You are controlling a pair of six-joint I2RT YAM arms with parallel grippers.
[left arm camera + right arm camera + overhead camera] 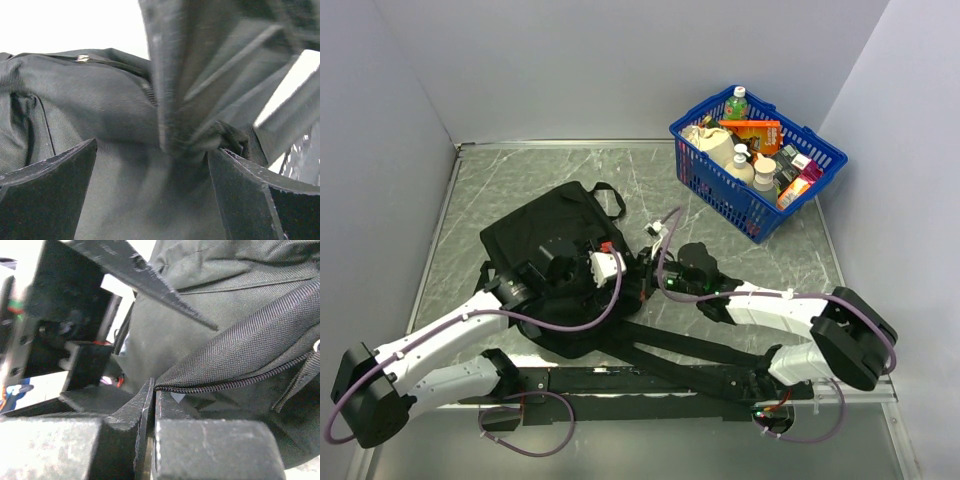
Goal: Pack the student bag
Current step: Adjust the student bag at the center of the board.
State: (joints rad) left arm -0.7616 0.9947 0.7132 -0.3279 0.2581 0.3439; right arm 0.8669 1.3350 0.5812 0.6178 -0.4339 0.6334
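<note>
The black student bag (545, 235) lies on the table left of the middle, its long straps (670, 345) trailing toward the near edge. My left gripper (628, 272) is at the bag's right side. In the left wrist view it (152, 150) is open, its fingers wide apart, with bag fabric (100, 100) and the closed tip of my right gripper between them. My right gripper (658, 282) meets it from the right. In the right wrist view it (153, 390) is shut on the bag's zippered edge (235, 377), which runs off to the right.
A blue plastic mesh basket (705, 170) stands at the back right, holding bottles and boxes. Grey walls close in the table on the left, back and right. A black rail (620, 380) runs along the near edge between the arm bases.
</note>
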